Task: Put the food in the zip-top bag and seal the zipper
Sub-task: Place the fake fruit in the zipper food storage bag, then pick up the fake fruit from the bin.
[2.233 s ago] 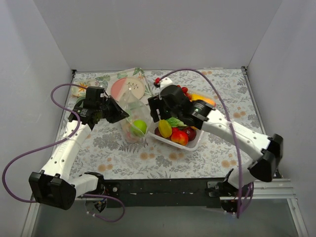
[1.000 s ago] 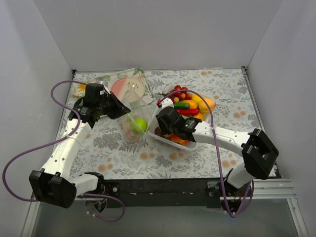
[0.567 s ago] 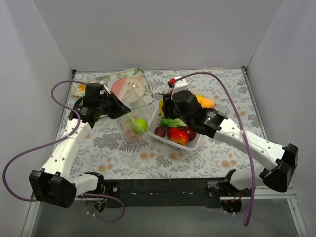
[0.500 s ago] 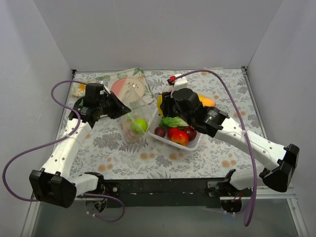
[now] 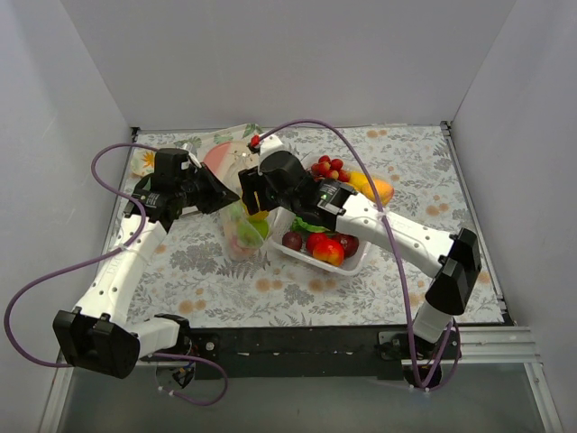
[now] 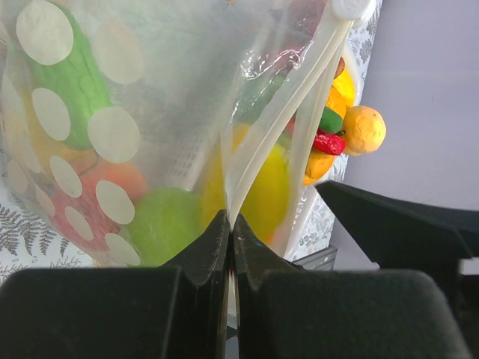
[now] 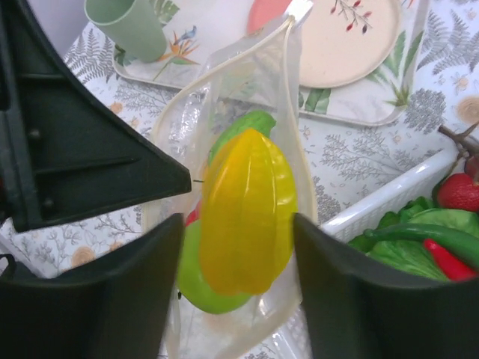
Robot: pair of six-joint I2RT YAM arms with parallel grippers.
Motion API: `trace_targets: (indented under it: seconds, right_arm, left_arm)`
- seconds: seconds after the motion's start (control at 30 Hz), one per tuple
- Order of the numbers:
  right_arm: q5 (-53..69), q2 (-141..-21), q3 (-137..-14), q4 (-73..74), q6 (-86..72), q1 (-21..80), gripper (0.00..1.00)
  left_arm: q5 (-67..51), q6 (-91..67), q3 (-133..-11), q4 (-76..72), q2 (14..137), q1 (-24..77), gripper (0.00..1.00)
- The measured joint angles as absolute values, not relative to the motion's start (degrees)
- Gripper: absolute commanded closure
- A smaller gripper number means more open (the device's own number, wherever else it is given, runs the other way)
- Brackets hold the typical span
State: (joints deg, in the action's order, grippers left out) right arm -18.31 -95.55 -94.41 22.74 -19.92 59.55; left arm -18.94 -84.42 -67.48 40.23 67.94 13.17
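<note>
The dotted zip-top bag (image 5: 236,230) stands open left of the white tray (image 5: 359,262). My left gripper (image 5: 213,195) is shut on the bag's mouth edge (image 6: 230,221), by the zipper strip (image 6: 318,82). My right gripper (image 5: 256,200) hovers over the bag mouth. A yellow star fruit (image 7: 247,213) hangs between its fingers: it touches the right finger (image 7: 337,284), and a gap shows at the left one. A green fruit (image 7: 196,280) and red pieces lie inside the bag (image 7: 224,97). More food (image 5: 326,245) fills the tray.
A round pink-and-white plate (image 5: 225,161) and a green cup (image 7: 123,26) sit on a floral tray (image 7: 359,112) behind the bag. Cherries and orange fruit (image 5: 374,188) lie at the white tray's far end. Grey walls enclose the table.
My right gripper lifted the yellow star fruit from the white tray and carried it left to above the bag mouth. My left gripper has kept holding the bag's edge.
</note>
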Motion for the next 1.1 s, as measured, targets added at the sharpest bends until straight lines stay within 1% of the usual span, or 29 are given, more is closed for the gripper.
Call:
trace_targets:
  seconds: [0.1,0.37,0.53,0.63,0.7,0.9,1.1]
  right_arm:
    - [-18.1,-97.9,-95.1,23.8,-19.8,59.5,0.13]
    - [-19.9,-96.1,-95.4,26.4,-19.3,59.5,0.10]
    - [-22.9,-83.2,-82.2,27.4,-20.4,59.5,0.11]
    - [-24.3,-74.4,-73.4,30.8,-22.5,59.5,0.11]
    - [-24.5,-70.9,-68.9,32.8,-24.0,59.5,0.11]
    - [-24.7,-69.0,-58.7,35.9,-27.4,59.5,0.11]
    - [-26.5,-69.1,-55.7,35.8,-29.5,58.8,0.11]
  left_arm:
    - [-18.9,-84.4,-67.5,40.2,67.9,13.2,1.00]
    - [-18.9,-84.4,-67.5,40.2,67.9,13.2,1.00]
    - [-18.9,-84.4,-67.5,40.2,67.9,13.2,1.00]
    - [-19.0,-84.4,-67.5,40.2,67.9,13.2,1.00]
    - [-19.1,-84.4,-67.5,40.2,67.9,13.2,1.00]
    - [-19.4,-84.4,-67.1,39.8,67.7,13.2,1.00]
    - [-19.6,-84.4,-67.1,39.9,67.6,13.2,1.00]
